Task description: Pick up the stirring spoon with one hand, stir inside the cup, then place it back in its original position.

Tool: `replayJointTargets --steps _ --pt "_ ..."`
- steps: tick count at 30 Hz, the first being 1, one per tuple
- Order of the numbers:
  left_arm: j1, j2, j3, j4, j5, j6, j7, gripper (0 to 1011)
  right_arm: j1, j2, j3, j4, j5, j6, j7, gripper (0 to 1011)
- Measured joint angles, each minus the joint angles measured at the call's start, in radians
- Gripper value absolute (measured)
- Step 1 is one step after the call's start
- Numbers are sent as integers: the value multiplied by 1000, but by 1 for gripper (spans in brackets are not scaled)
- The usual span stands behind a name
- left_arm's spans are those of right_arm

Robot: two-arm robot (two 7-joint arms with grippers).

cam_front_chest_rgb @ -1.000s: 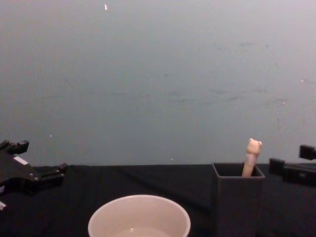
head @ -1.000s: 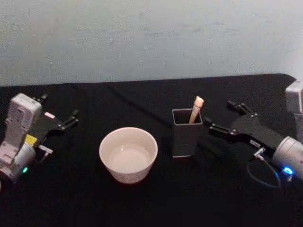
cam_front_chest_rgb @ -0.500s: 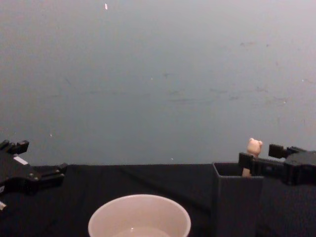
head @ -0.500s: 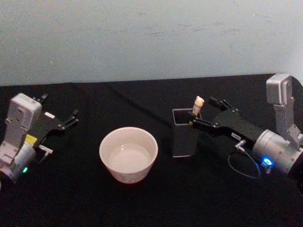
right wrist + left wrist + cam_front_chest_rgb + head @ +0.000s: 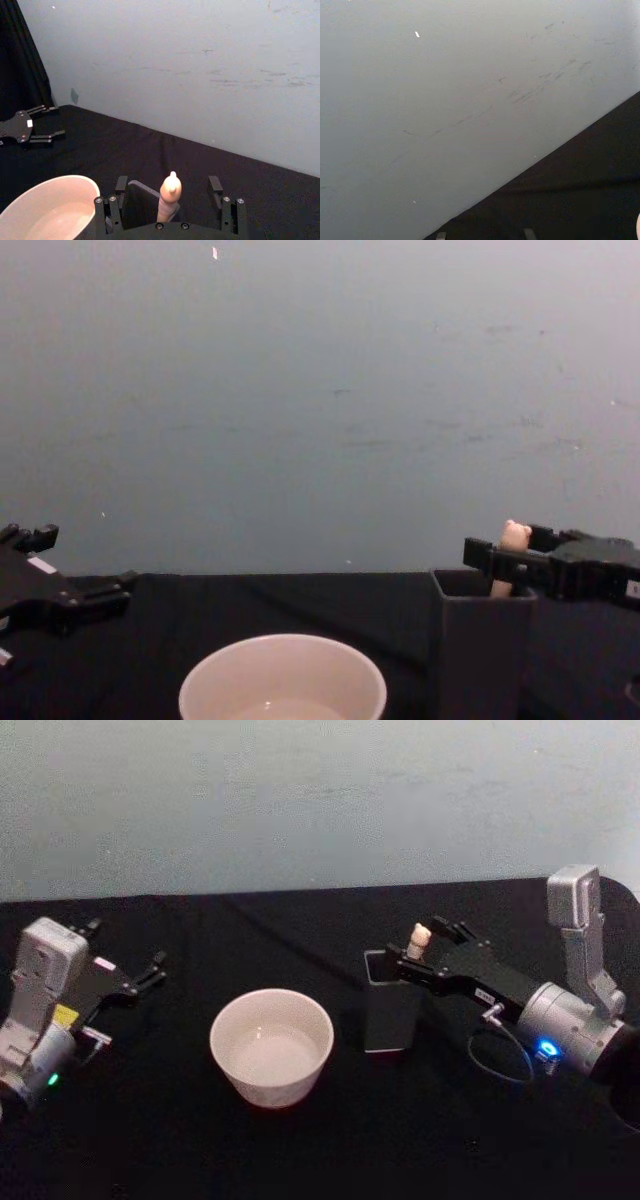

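Spoon [image 5: 419, 936]: stands in the dark holder [image 5: 390, 1016], right of the table's middle, leaning toward the holder's back corner; only the beige handle top and bear head show above the rim.
Cup [image 5: 268, 1088]: near the middle of the table [image 5: 300, 1152], just left of the holder and not touching it.
Right gripper [image 5: 423, 946]: reaches in from the right edge, level with the holder's top. Its fingers [image 5: 121, 186] are spread, one on each side of the handle, with a gap on both sides; nothing is gripped yet.
Left gripper [image 5: 128, 942]: parked near the left edge, fingers apart, holding nothing.
Risk, grip: the fingers look level with the handle just below the bear head, so closing there would catch only the handle's upper end, and the spoon could slip or swing.
Risk, holder: the lower finger sits close to the rim; a push forward or a slanted lift could tip the tall, narrow holder or drag it toward the cup.
Hidden, spoon: the metal bowl and most of the handle are inside the holder.
Hidden, clearance: how far the fingers stand above the rim is hard to judge.
Hidden, cup: cut off at the bottom of the chest view; whether it holds liquid is unclear.
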State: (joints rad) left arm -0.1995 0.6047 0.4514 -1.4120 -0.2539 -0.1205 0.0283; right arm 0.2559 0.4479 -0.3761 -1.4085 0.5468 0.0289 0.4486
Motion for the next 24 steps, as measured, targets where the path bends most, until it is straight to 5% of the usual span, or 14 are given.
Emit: replayJointTargets --steps 11,24 --pt "0 0 0 0 0 0 0 1002 0 0 0 1 -1 0 0 1003" --pt "0 0 0 0 0 0 0 1001 -1 1 0 -2 -1 -1 -1 676"
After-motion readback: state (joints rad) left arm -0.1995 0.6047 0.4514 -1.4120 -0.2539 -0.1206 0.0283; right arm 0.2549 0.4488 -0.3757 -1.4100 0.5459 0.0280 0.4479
